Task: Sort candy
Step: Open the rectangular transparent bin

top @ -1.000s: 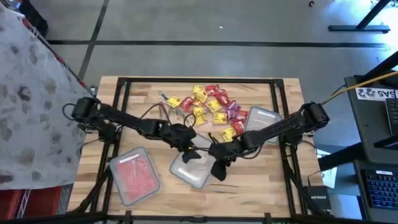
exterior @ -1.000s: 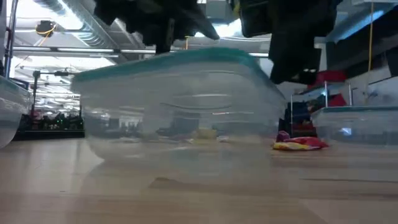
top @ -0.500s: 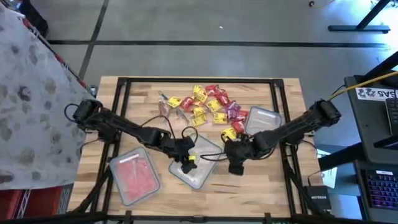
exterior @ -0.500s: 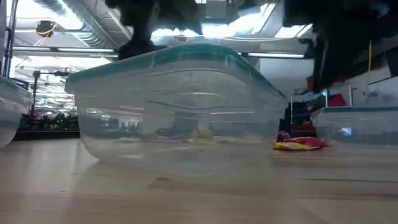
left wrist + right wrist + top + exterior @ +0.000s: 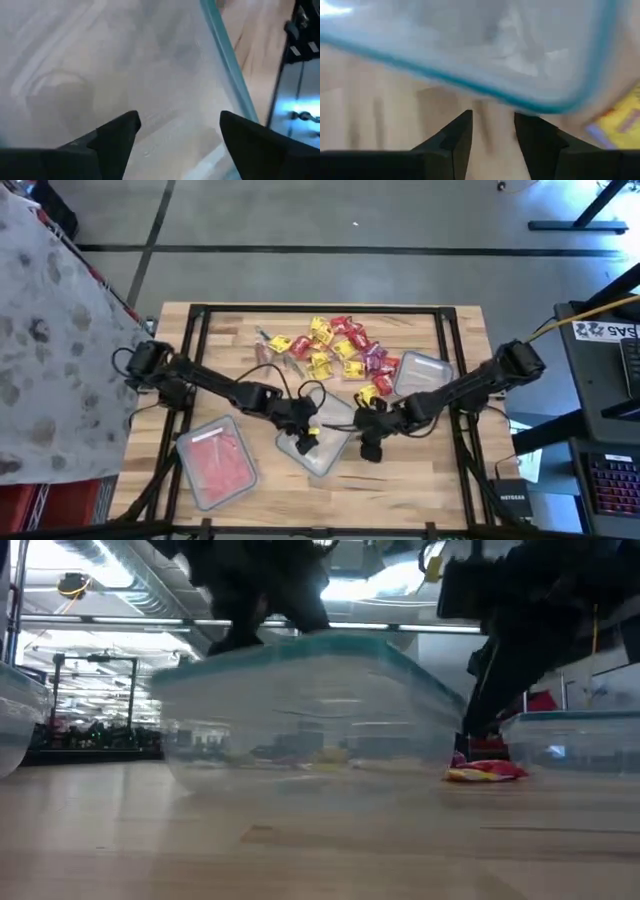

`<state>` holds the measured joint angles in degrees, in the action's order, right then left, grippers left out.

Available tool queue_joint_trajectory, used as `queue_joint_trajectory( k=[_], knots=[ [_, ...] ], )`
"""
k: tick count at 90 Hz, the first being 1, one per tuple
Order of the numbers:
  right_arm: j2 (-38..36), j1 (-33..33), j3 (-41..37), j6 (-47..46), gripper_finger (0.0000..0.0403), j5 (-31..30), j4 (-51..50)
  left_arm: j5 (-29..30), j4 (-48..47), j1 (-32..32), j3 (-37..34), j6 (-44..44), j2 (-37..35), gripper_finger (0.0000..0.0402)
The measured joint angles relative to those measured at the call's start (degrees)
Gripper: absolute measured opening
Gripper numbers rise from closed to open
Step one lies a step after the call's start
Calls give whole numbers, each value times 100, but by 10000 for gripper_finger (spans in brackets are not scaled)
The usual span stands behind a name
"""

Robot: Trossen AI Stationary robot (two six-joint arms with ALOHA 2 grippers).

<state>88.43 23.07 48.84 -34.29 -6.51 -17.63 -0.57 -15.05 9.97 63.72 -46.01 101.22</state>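
clear plastic middle container under the left gripper, fingers spread, probably steadying it for sorting. right gripper hovering beside its rim, parted and empty; candy waiting piled behind

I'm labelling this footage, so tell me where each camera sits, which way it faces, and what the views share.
High view: overhead, straight down on the table, both arms, candy pile.
Low view: table height, level across to the room; arms dark overhead.
Left wrist view: on the left arm, looking into the middle container; left gripper open.
Right wrist view: on the right arm, facing that container's rim; right gripper open.
Shared: all four show the middle container.
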Motion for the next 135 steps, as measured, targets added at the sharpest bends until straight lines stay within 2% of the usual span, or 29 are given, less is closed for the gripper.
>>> queue_joint_trajectory(
  k=[6,16,29,39,48,60,72,82,94,104,113,121,135],
  knots=[
    [-10,215,-12,-188,133,-65,-168,-38,-39,-105,7,43,3,274],
    [-4,703,-20,-682,133,-580,-358,-146,-613,-137,331,156,-12,274],
    [-7,1374,-256,-1659,133,-1416,-356,148,-1979,24,1081,554,-14,274],
    [-33,1478,-589,-2110,133,-1703,60,373,-2263,100,1604,790,-44,274],
    [-42,1162,-878,-1885,133,-1577,868,472,-2254,39,1656,849,-51,274],
    [-46,517,-1113,-1355,133,-1140,2010,822,-2797,-164,1617,473,29,274],
    [-48,-149,-1040,-1395,133,-1083,1719,816,-3150,-356,1624,454,208,274],
    [-8,-666,-951,-1818,133,-1051,1058,809,-3107,-384,1629,601,403,274],
    [-5,-1048,-944,-1824,133,-935,982,811,-3002,-383,1668,725,648,274],
    [-3,-1115,-944,-1685,133,-885,1184,815,-2984,-303,1666,750,751,274],
    [-3,-1018,-951,-1401,133,-465,1313,846,-2918,-248,1660,757,759,274],
    [-13,-773,-947,-1391,133,-284,1257,925,-2880,-242,1661,716,770,274],
    [-92,-157,-942,-1913,133,-288,1058,913,-2860,-244,1657,627,775,274]
  ],
)
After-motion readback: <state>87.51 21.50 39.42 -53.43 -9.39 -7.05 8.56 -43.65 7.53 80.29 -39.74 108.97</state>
